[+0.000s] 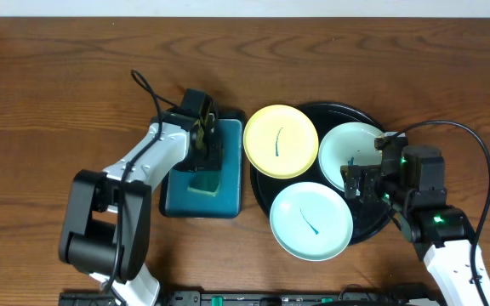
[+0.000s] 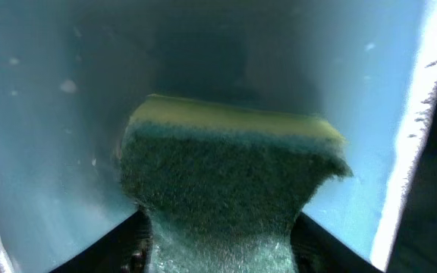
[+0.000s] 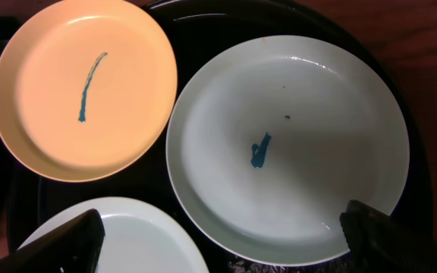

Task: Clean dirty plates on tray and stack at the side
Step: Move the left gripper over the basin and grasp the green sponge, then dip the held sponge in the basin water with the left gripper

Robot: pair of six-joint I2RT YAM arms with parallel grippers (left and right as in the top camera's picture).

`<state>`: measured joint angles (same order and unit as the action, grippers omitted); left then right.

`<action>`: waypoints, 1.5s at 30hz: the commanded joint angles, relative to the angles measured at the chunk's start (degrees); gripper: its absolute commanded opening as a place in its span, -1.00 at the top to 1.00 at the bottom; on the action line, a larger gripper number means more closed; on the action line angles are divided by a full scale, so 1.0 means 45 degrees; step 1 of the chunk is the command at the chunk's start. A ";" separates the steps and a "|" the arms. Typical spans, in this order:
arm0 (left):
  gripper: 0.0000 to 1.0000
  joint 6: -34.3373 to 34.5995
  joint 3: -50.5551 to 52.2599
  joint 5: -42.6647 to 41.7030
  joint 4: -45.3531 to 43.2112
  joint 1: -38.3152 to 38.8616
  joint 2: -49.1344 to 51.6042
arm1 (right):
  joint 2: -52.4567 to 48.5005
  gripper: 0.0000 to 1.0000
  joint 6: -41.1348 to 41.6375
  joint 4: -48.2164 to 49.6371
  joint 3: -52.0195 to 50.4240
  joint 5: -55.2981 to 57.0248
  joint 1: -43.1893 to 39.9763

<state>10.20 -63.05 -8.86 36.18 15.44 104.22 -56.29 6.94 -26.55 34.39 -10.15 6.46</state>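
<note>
Overhead: bright, even light; sharp focus; soft short shadows on brown wooden desk [image 1: 41, 102]; faint sheen on pale yellow round plastic plate [image 1: 281, 140].
Left wrist: dim, blue-tinted, extreme close-up; green-and-yellow scouring sponge [image 2: 226, 174] soft, grainy; white glare streak along right wall of rectangular teal sponge dish [image 2: 378, 106].
Right wrist: warm cast; large round black tray [image 3: 196, 30] lost in shadow; right claw [image 3: 230, 241] blurred at lower corners.

Overhead looking straight down on counter [image 1: 49, 76]; L wrist pressing close to sponge [image 2: 226, 189]; R wrist looking down, sharing yellow plate [image 3: 86, 91] w/ overhead.
</note>
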 commanded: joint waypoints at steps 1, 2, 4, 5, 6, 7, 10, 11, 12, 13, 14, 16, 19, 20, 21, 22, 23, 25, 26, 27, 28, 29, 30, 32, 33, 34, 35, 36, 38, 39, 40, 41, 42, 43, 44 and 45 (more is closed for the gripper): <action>0.15 0.0015 -0.0209 -0.0126 0.0219 0.0029 0.0563 | -0.0019 -0.95 -0.0185 -0.0005 0.0238 -0.0092 -0.0083; 0.26 0.0058 -0.0209 -0.0126 0.0243 0.0029 0.0636 | -0.0019 -0.95 -0.0185 -0.0010 0.0238 -0.0087 -0.0083; 0.45 0.0107 -0.0209 -0.0126 0.0291 0.0029 0.0646 | -0.0019 -0.95 -0.0185 -0.0010 0.0238 -0.0087 -0.0083; 0.52 0.0155 -0.0209 -0.0131 0.0291 0.0029 0.0622 | -0.0019 -0.94 -0.0185 -0.0010 0.0238 -0.0092 -0.0083; 0.59 0.0155 -0.0209 -0.0126 0.0296 0.0029 0.0622 | -0.0019 -0.94 -0.0185 -0.0010 0.0238 -0.0092 -0.0083; 0.63 0.0155 -0.0209 -0.0126 0.0316 0.0029 0.0612 | -0.0019 -0.94 -0.0185 -0.0010 0.0238 -0.0087 -0.0083; 0.85 0.0155 -0.0223 -0.0126 0.0423 0.0029 0.0549 | -0.0019 -0.93 -0.0185 -0.0010 0.0238 -0.0087 -0.0083; 0.85 0.0146 -0.0243 -0.0121 0.0466 0.0024 0.0486 | -0.0019 -0.93 -0.0185 -0.0010 0.0238 -0.0087 -0.0083; 0.85 0.0146 -0.0262 -0.0121 0.0495 0.0024 0.0374 | -0.0019 -0.93 -0.0185 -0.0010 0.0238 -0.0087 -0.0083; 0.85 0.0146 -0.0296 -0.0121 0.0515 0.0019 0.0257 | -0.0019 -0.93 -0.0185 -0.0010 0.0238 -0.0087 -0.0083; 0.85 0.0141 -0.0340 -0.0121 0.0510 0.0010 0.0063 | -0.0019 -0.93 -0.0185 -0.0010 0.0238 -0.0087 -0.0083; 0.85 0.0141 -0.0418 -0.0117 0.0442 -0.0015 -0.0287 | -0.0019 -0.90 -0.0180 -0.0010 0.0238 -0.0087 -0.0083; 0.85 0.0141 -0.0437 -0.0117 0.0175 -0.0049 -0.0860 | -0.0019 -0.89 -0.0180 -0.0010 0.0238 -0.0092 -0.0083; 0.74 0.0141 -0.0437 -0.0117 0.0170 -0.0049 -0.0952 | -0.0019 -0.89 -0.0185 -0.0010 0.0238 -0.0092 -0.0083; 0.42 0.0141 -0.0437 -0.0121 0.0180 -0.0049 -0.1015 | -0.0019 -0.89 -0.0185 -0.0015 0.0238 -0.0087 -0.0083; 0.02 0.0146 -0.0437 -0.0126 0.0233 -0.0049 -0.1030 | -0.0019 -0.89 -0.0180 -0.0015 0.0238 -0.0092 -0.0083; -0.18 0.0146 -0.0427 -0.0131 0.0296 -0.0044 -0.1030 | -0.0019 -0.89 -0.0180 -0.0019 0.0238 -0.0092 -0.0083; -0.29 0.0151 -0.0369 -0.0131 0.0452 -0.0044 -0.1015 | -0.0019 -0.89 -0.0180 -0.0019 0.0238 -0.0092 -0.0083; -0.32 0.0151 -0.0350 -0.0131 0.0573 -0.0044 -0.1015 | -0.0019 -0.89 -0.0185 -0.0019 0.0238 -0.0092 -0.0083; -0.32 0.0151 -0.0350 -0.0131 0.0719 -0.0044 -0.1015 | -0.0019 -0.89 -0.0180 -0.0024 0.0238 -0.0092 -0.0083; -0.32 0.0151 -0.0350 -0.0131 0.0816 -0.0044 -0.1015 | -0.0019 -0.89 -0.0180 -0.0024 0.0238 -0.0092 -0.0083; -0.31 0.0155 -0.0350 -0.0131 0.0889 -0.0044 -0.1015 | -0.0019 -0.89 -0.0180 -0.0019 0.0238 -0.0092 -0.0083; -0.31 0.0243 -0.0340 -0.0131 0.0918 -0.0044 -0.1015 | -0.0019 -0.89 -0.0180 -0.0024 0.0238 -0.0092 -0.0083; -0.31 0.0350 -0.0253 -0.0141 0.0894 -0.0044 -0.1015 | -0.0019 -0.89 -0.0180 -0.0024 0.0238 -0.0092 -0.0083; -0.31 0.0350 -0.0209 -0.0136 0.0884 -0.0044 -0.1015 | -0.0019 -0.89 -0.0180 -0.0024 0.0238 -0.0092 -0.0083; -0.32 0.0350 -0.0165 -0.0141 0.0874 -0.0044 -0.1010 | -0.0019 -0.89 -0.0180 -0.0024 0.0238 -0.0092 -0.0083; -0.31 0.0355 -0.0107 -0.0141 0.0845 -0.0044 -0.1005 | -0.0019 -0.89 -0.0180 -0.0024 0.0238 -0.0092 -0.0083; -0.31 0.0355 -0.0034 -0.0175 0.0787 -0.0044 -0.1001 | -0.0019 -0.89 -0.0180 -0.0024 0.0238 -0.0092 -0.0083; -0.25 0.0393 0.0087 -0.0185 0.0593 -0.0044 -0.0957 | -0.0019 -0.89 -0.0180 -0.0034 0.0238 -0.0092 -0.0083; -0.24 0.0432 0.0160 -0.0189 0.0481 -0.0044 -0.0942 | -0.0019 -0.89 -0.0180 -0.0053 0.0238 -0.0092 -0.0083; -0.24 0.0500 0.0262 -0.0189 0.0316 -0.0044 -0.0937 | -0.0019 -0.89 -0.0180 -0.0058 0.0238 -0.0092 -0.0083; -0.21 0.0597 0.0389 -0.0189 0.0117 -0.0044 -0.0937 | -0.0019 -0.89 -0.0180 -0.0063 0.0238 -0.0092 -0.0083; -0.14 0.0709 0.0500 -0.0189 -0.0068 -0.0044 -0.0937 | -0.0019 -0.89 -0.0180 -0.0063 0.0238 -0.0092 -0.0083; -0.11 0.0835 0.0612 -0.0194 -0.0233 -0.0044 -0.0937 | -0.0019 -0.89 -0.0180 -0.0063 0.0238 -0.0092 -0.0083; -0.05 0.0894 0.0729 -0.0219 -0.0398 -0.0044 -0.0937 | -0.0019 -0.89 -0.0180 -0.0063 0.0238 -0.0092 -0.0083; -0.01 0.0908 0.0831 -0.0219 -0.0529 -0.0044 -0.0937 | -0.0019 -0.89 -0.0180 -0.0063 0.0238 -0.0092 -0.0083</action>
<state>13.06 -60.90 -9.15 34.65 15.40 99.96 -56.29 6.92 -26.81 34.41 -10.33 6.46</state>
